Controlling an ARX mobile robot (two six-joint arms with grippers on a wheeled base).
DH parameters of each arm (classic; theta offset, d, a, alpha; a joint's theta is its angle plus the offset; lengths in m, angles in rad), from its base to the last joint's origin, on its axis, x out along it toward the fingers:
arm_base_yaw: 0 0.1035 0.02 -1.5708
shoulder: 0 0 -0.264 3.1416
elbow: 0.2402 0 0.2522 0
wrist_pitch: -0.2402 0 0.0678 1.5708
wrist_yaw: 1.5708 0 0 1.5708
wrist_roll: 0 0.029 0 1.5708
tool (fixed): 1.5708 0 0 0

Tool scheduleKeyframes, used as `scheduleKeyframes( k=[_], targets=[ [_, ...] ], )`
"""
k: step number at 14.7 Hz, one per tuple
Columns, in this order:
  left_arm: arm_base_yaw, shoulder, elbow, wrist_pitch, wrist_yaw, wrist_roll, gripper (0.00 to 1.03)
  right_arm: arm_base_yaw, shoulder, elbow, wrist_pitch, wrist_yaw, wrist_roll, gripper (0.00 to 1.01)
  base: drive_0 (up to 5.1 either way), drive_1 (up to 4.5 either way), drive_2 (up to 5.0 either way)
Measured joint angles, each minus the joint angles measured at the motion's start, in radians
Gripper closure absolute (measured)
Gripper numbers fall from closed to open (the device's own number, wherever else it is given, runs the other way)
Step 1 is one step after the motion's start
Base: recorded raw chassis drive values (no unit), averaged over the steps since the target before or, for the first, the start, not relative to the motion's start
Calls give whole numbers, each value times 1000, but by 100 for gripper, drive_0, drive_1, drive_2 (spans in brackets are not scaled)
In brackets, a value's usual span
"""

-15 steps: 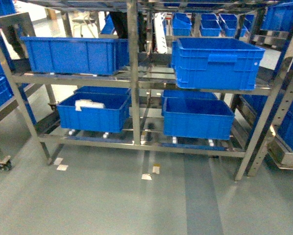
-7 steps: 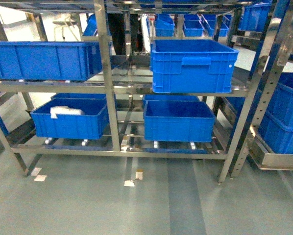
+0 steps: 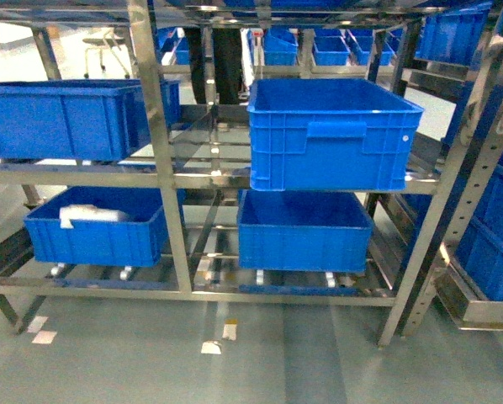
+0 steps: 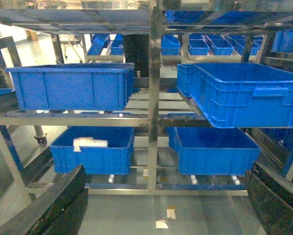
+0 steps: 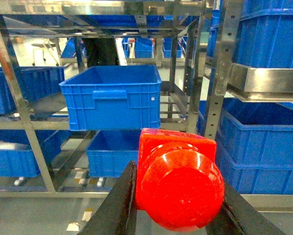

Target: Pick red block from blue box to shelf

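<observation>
The red block (image 5: 178, 183) sits clamped between the jaws of the right gripper (image 5: 176, 196), its round stud facing the wrist camera, and the shelf (image 3: 163, 168) stands straight ahead of it, so this arm is the one to reach forward. The left gripper (image 4: 163, 205) is spread apart and holds nothing. The steel rails carry bright blue crates (image 3: 331, 135), with free room only between them; the blue boxes are visible.

view: swung right and nearer | shelf (image 3: 159, 177) post shifted left | ribbed crate (image 3: 331, 135) larger, centred
</observation>
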Motion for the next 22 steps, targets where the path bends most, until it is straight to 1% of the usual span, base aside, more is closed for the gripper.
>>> scheduleKeyframes(
  k=[6, 11, 20, 22],
  targets=[
    [0, 0, 0, 0, 1, 0, 5, 0, 0, 0, -1, 0, 0, 72, 9, 421, -403],
    [0, 0, 0, 1, 1, 0, 5, 0, 0, 0, 0, 0, 0, 72, -300, 494, -192],
    [0, 0, 0, -1, 1, 0, 5, 0, 0, 0, -1, 0, 0, 72, -7, 421, -435],
    [0, 0, 0, -2, 0, 0, 5, 0, 0, 0, -4, 0, 0, 72, 0, 0, 0]
  ],
)
